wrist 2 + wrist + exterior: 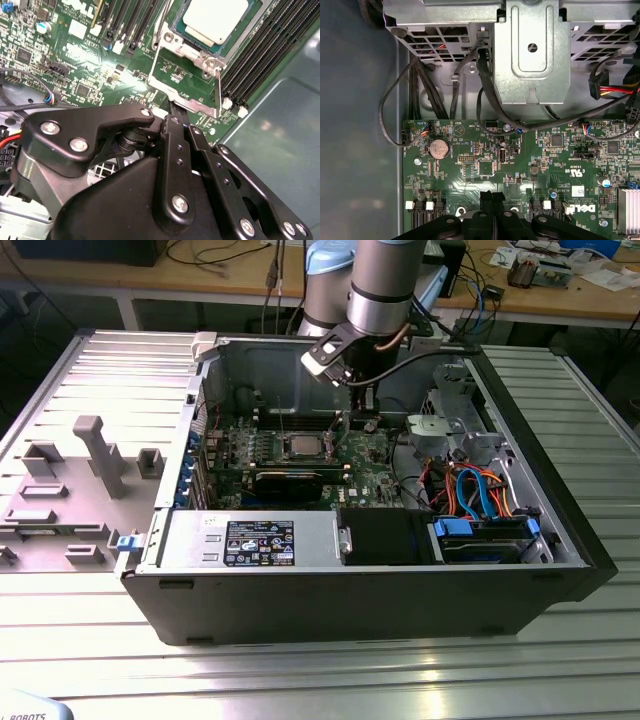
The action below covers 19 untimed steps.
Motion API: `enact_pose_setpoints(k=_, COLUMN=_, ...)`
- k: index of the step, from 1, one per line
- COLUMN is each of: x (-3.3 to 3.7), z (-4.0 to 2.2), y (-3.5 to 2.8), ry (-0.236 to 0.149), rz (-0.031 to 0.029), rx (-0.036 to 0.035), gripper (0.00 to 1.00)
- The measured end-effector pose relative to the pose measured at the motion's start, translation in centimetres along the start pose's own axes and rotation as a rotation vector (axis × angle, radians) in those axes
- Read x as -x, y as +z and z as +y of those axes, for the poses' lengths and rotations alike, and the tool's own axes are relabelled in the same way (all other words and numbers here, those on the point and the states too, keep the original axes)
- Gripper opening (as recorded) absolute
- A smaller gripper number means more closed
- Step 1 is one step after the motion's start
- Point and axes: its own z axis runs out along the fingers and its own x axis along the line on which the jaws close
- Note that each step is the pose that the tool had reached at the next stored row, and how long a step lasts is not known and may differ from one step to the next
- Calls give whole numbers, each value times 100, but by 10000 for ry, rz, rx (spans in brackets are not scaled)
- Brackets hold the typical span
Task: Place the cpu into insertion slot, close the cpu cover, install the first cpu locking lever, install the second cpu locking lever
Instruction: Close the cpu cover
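Silvery cpu (216,19) sits in insertion slot (169,36); we judge cpu cover (190,103) not yet closed, locking undone; claw (180,119) pinched narrow at cover's edge.

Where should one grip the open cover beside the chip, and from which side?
Take the cover by its free end bar, farthest from the chip, coming from the side away from the chip: the thin frame lies flipped open, hinged at the chip's end.
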Motion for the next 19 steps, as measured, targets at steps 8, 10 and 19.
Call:
enact_pose_setpoints(k=8, x=0, z=-100, y=0, ry=-1, rz=-1, rx=-1, gripper=11)
enact_pose_setpoints(k=10, x=0, z=-101, y=0, ry=-1, rz=0, rx=0, gripper=11)
enact_pose_setpoints(k=19, x=1, z=-130, y=0, ry=0, rz=-1, rx=0, gripper=11)
